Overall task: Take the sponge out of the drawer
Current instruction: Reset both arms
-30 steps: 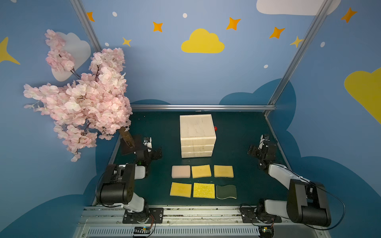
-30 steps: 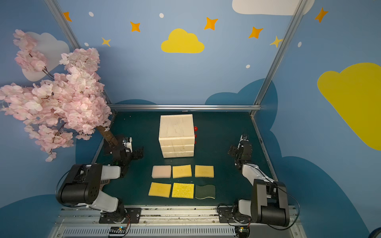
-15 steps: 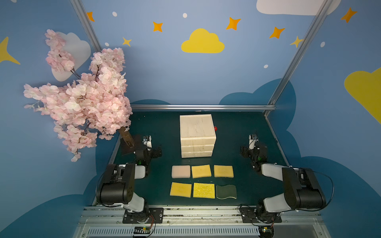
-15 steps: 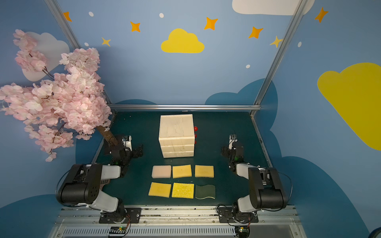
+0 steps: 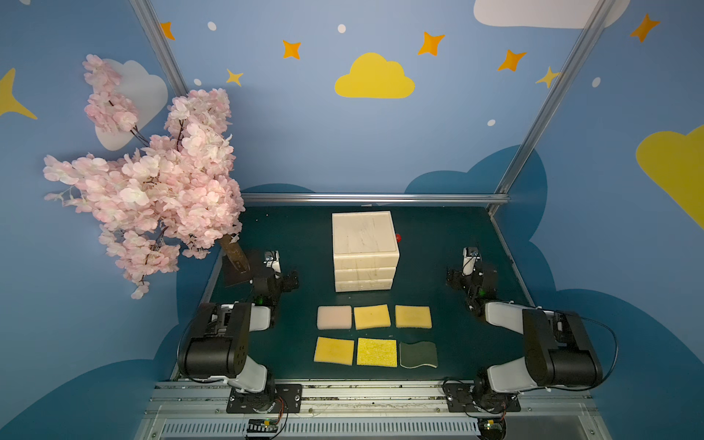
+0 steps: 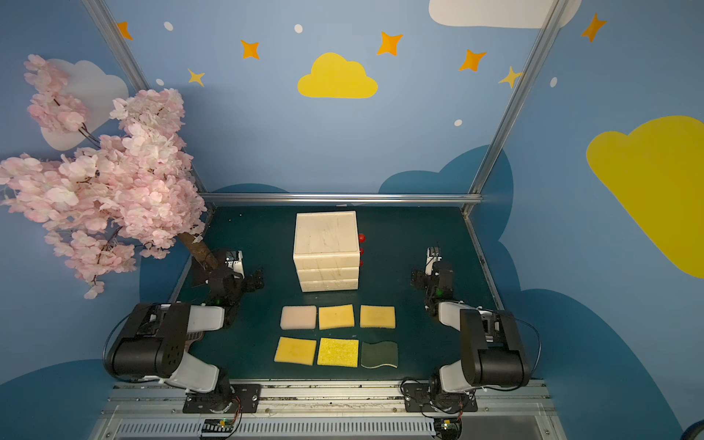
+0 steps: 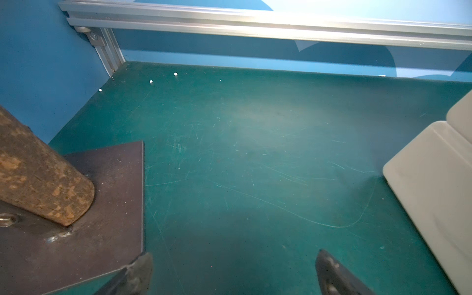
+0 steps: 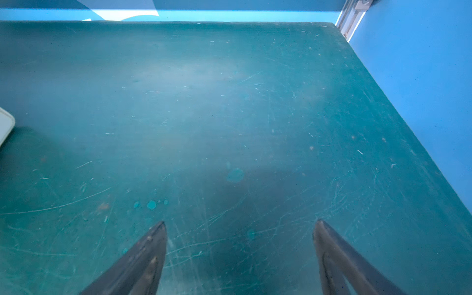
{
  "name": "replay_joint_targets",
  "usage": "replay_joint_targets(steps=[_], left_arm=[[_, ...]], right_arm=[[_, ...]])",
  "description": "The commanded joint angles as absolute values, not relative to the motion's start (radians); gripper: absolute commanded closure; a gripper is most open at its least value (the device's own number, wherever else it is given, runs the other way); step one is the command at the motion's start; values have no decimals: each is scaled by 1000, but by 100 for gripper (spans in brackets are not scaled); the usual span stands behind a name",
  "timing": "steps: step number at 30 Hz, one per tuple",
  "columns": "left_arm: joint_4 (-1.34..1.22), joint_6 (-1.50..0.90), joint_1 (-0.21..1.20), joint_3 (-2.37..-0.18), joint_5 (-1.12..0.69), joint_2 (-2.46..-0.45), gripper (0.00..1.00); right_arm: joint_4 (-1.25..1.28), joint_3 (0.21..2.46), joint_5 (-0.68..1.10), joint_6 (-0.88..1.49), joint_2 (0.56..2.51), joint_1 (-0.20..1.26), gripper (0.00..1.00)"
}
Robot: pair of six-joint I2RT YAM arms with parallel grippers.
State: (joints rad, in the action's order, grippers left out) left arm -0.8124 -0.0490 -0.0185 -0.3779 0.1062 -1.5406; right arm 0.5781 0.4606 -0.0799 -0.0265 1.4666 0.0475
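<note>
While shut (fully), drawers [image 5: 365, 272] untouched.

Soft, even light from above; hazy glare patch on the green mat [image 8: 191, 76] in wrist views.

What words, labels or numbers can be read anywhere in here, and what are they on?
No text can be read anywhere.
Walls: only painted clouds and stars, no words.
Drawer box: plain, no label.
Sponges: no print visible.
Small circuit board: any marking is too small to read.
</note>
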Motion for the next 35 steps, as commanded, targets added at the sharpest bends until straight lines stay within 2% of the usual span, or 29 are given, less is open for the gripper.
replay_joint_targets(steps=[1, 35], left_arm=[[-827, -41, -13, -390, 126, -1532, 1], [-816, -43, -12, -393, 132, -1531, 1]], right_arm=[[572, 478, -72, -23, 1469, 53, 11], [573, 477, -73, -24, 1468, 54, 11]])
